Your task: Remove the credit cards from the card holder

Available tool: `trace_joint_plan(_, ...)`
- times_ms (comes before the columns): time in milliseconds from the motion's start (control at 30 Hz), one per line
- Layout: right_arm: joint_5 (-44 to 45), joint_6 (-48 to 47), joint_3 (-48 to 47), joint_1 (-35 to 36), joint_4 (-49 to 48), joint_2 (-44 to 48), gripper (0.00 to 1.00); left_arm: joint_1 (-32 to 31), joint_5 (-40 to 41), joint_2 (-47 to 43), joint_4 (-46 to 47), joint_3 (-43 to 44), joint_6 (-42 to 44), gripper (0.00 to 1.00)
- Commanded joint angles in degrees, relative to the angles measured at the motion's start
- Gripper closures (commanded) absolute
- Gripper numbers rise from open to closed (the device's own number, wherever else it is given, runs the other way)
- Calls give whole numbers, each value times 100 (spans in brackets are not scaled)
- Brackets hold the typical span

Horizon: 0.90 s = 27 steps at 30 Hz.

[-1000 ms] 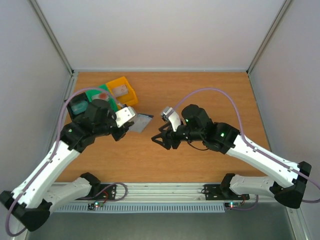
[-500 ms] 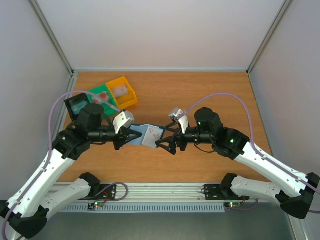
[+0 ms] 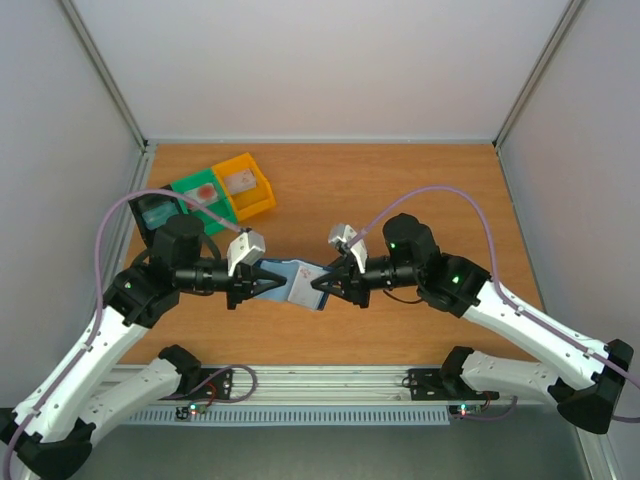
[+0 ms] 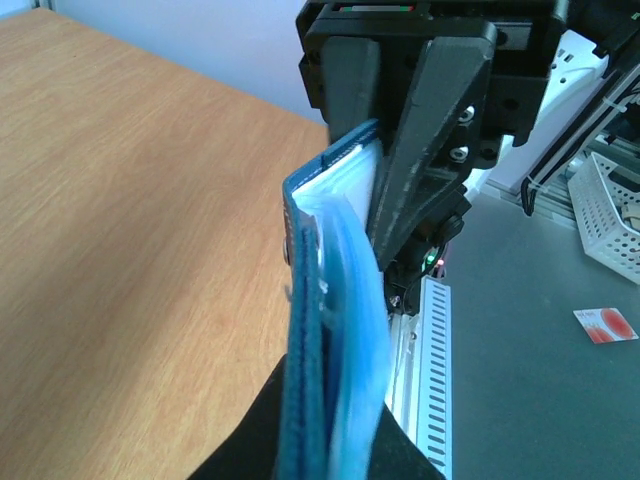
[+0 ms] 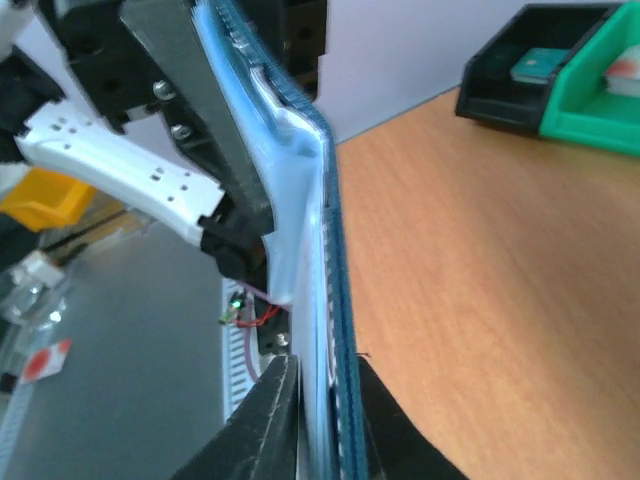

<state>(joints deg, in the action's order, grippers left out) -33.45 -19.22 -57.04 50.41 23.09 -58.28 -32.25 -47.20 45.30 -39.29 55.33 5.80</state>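
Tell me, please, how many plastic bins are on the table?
3, in a row at the back left: a yellow bin, a green bin beside it, and a black bin at the far left. No others show.

Seen from above, the card holder [image 3: 300, 281] has its two ends covered by the left end effector [image 3: 274, 281] and the right end effector [image 3: 320, 284]. What it holds is a white card. Both wrist views cut it off at the bottom edge. At far left, the black bin [image 3: 140, 204] sits partly behind the left arm [image 3: 120, 310].
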Motion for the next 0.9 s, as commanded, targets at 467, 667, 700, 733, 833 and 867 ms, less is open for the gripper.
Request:
trace_joint_plan(467, 595, 32, 84, -113, 476, 461, 99, -7, 1666, -153, 876, -398, -602, 36)
trace_joint_plan(667, 1199, 768, -317, -680, 1141, -178, 99, -9, 1597, -423, 1149, -572, -204, 27)
trace_joint_plan(700, 1419, 958, -404, -759, 1298, -286, 99, -9, 1573, -444, 1182, -588, -227, 27)
trace_joint_plan(733, 1634, 1111, -494, -830, 1468, -391, 99, -7, 1541, -457, 1197, -605, -239, 27)
trace_joint_plan(833, 2099, 1469, -738, -1039, 1908, -688, 99, -5, 1350, -539, 1218, -599, -206, 27)
trace_joint_plan(867, 2324, 1515, -846, -1043, 2087, -839, 99, -7, 1281, -571, 1234, -578, -188, 27)
